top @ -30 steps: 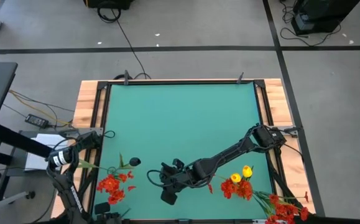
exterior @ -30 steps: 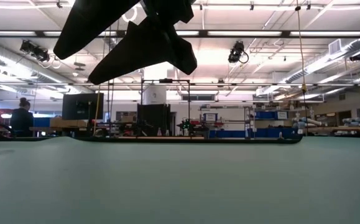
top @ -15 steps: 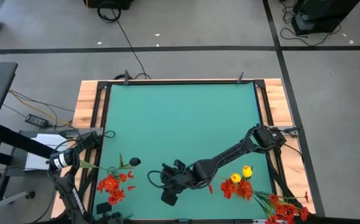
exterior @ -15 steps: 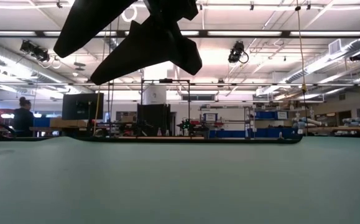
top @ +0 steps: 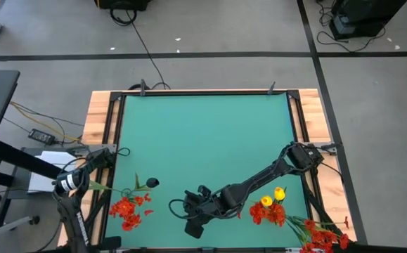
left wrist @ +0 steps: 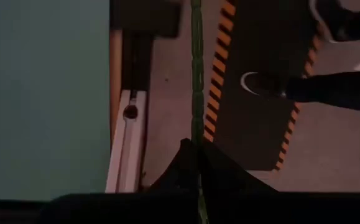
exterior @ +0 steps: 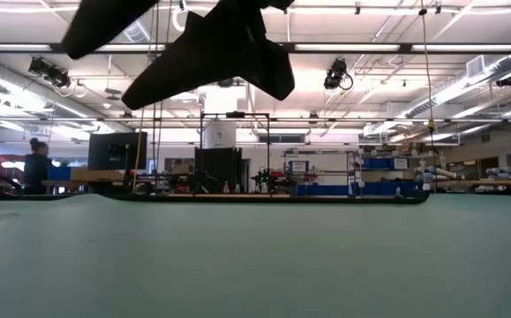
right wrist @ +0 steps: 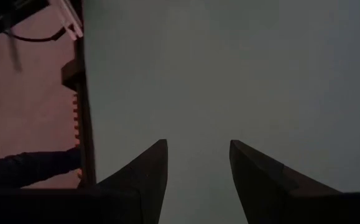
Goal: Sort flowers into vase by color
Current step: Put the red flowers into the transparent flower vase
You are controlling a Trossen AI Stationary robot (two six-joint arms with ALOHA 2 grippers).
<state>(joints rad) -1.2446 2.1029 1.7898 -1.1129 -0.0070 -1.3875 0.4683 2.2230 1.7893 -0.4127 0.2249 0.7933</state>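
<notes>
We have our left gripper (left wrist: 197, 163) pinched tight on the thin green stalk (left wrist: 196, 74) of a red flower (top: 127, 209), out past the front edge of the green worktop (top: 203, 133); the stalk runs alongside the rim, its blooms out of view, and other red blooms lie on the mat near the front left corner. Our right gripper (right wrist: 195, 163) hovers low over bare mat near the front edge at the middle, fingers (right wrist: 148, 171) parted and holding nothing. As we judge it, the sorting is barely begun: no vase shows in any view, and a mixed clump of yellow flowers (top: 271, 197) and red flowers (top: 308, 230) lies at the front right corner, unsorted. So nearly everything is left to do. For room, the middle and far half of the worktop stand open, while our flowers crowd the front edge, some red heads spilling over the right front corner. The left gripper works beside the wooden frame (top: 99, 119) and a dark post, so any lift there wants care.
</notes>
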